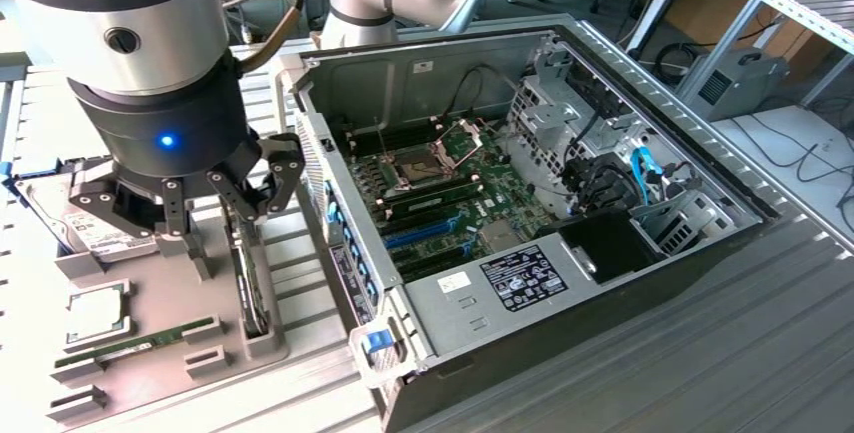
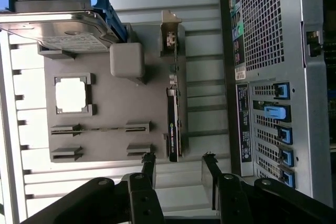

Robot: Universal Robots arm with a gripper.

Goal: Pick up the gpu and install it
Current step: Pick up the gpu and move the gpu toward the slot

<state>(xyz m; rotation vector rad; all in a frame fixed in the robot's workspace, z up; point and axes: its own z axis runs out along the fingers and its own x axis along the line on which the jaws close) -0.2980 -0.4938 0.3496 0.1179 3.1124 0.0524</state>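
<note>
The gpu (image 1: 248,283) is a thin black card standing on edge in a slot of the grey fixture plate (image 1: 160,288), at the exterior view's left beside the computer case. In the wrist view the gpu (image 2: 174,124) shows edge-on as a narrow dark slab. My gripper (image 1: 220,233) hangs just above one end of it, open. The wrist view has my gripper (image 2: 179,163) with one finger on each side of the card's line, apart from it and holding nothing.
The open computer case (image 1: 534,203) lies at the exterior view's right, with the motherboard (image 1: 441,188) and blue slots (image 1: 424,235) exposed. On the fixture plate (image 2: 110,103) sit a hard drive (image 2: 58,30), a square processor (image 2: 71,94) and a slim memory stick (image 2: 100,128).
</note>
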